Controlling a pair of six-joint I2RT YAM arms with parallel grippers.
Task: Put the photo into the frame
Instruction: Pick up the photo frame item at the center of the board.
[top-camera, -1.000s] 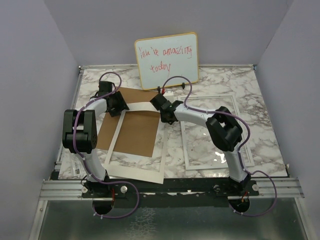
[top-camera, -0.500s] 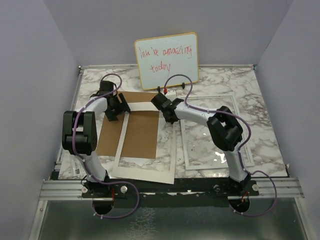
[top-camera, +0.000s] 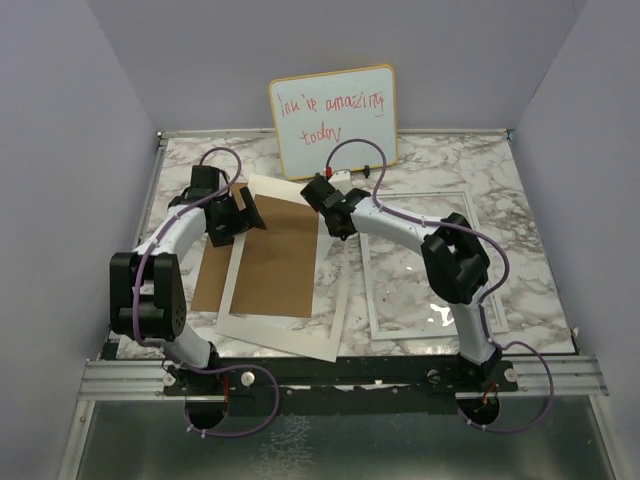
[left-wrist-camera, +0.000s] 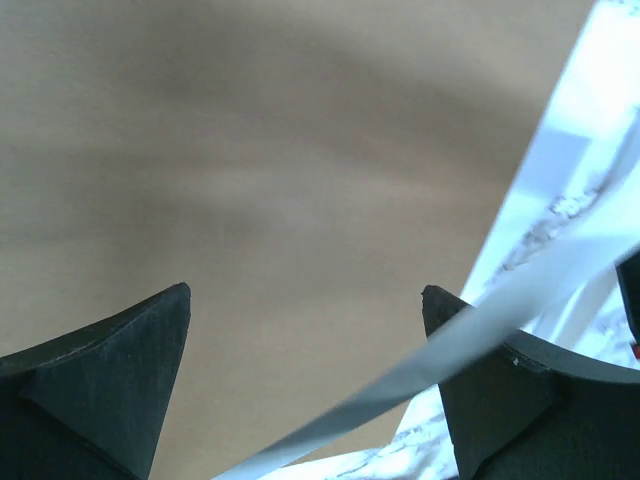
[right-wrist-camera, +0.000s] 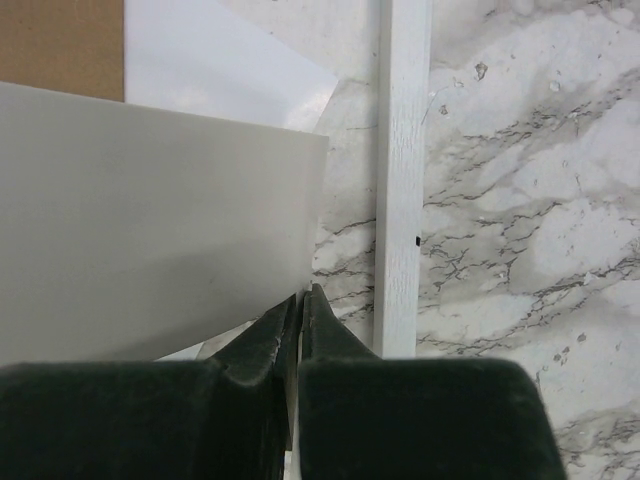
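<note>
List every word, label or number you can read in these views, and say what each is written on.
"You're amazing today": red handwriting on the whiteboard standing at the back of the table, in two lines. The first word is scrawled, so that reading is less sure.
No other readable text in the top view, and none in either wrist view.

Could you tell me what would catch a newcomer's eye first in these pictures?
The whiteboard with red handwriting stands at the back. Left of centre, a white mat lies askew over a brown board, its far corner pinched by the shut right gripper, while the left gripper hangs open over the board. The white-rimmed frame lies to the right.
</note>
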